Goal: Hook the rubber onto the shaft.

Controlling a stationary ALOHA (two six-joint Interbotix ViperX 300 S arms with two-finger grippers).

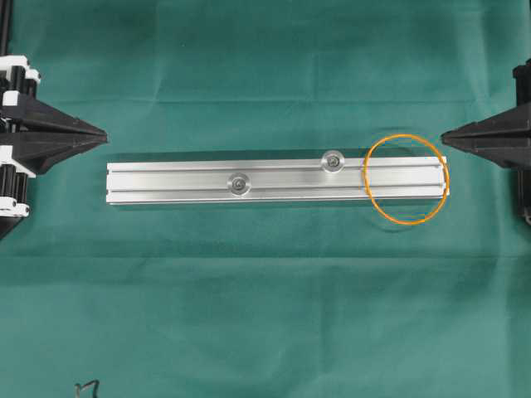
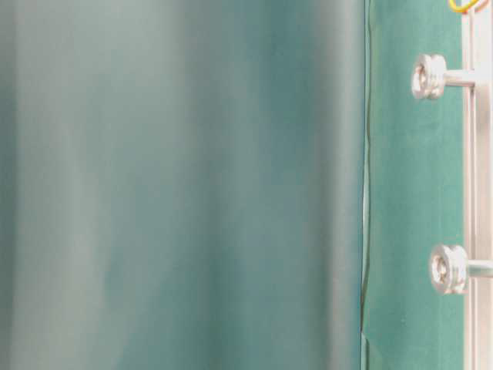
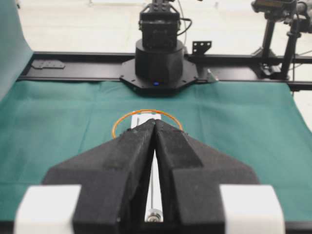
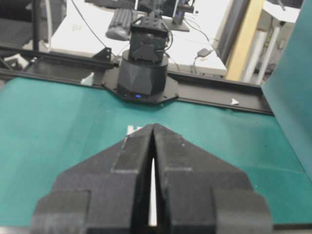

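Across rail's right end: flat rubber loop.

The table-level view cuts off the rail and the rubber.

The rubber is a thin orange band, a slack near-round loop lying flat at centre right of the overhead frame. It lies draped over the right end of the aluminium rail, crossing its breadth and spilling onto the cloth above and below. Two shafts stand on the rail (each a short pin with a flanged head): one just left of the loop, the other further left. The loop hooks neither
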